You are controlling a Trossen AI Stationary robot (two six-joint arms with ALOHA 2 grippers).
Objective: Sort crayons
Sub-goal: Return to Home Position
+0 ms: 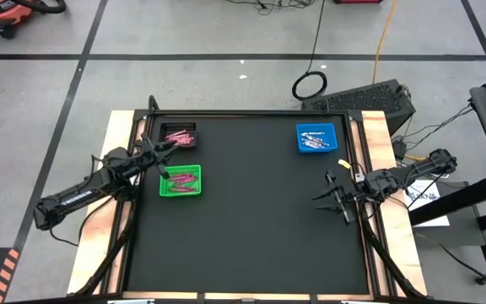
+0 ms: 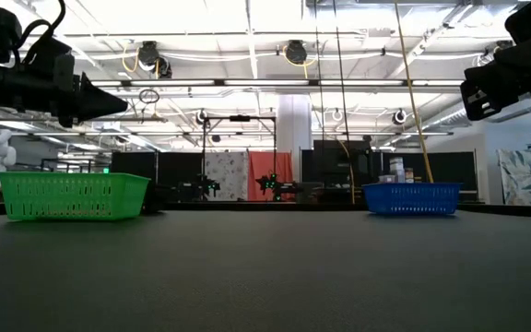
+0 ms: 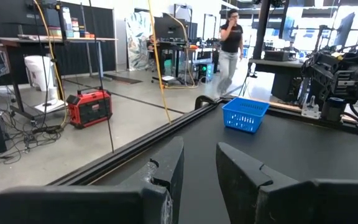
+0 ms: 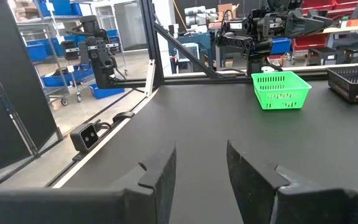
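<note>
Black tbl, crayons binned (lab rm)

The thin, short pink crayons lie flat in a loose heap inside the small black mesh bin, at the far left corner of the black desk. The reddish crayons, equally tiny sticks, lie jumbled on the floor of the small green mesh bin, just beside the black one and toward the desk's front. The white crayons lie scattered in the small blue mesh bin at the far right, well apart from the other two groups.
</note>
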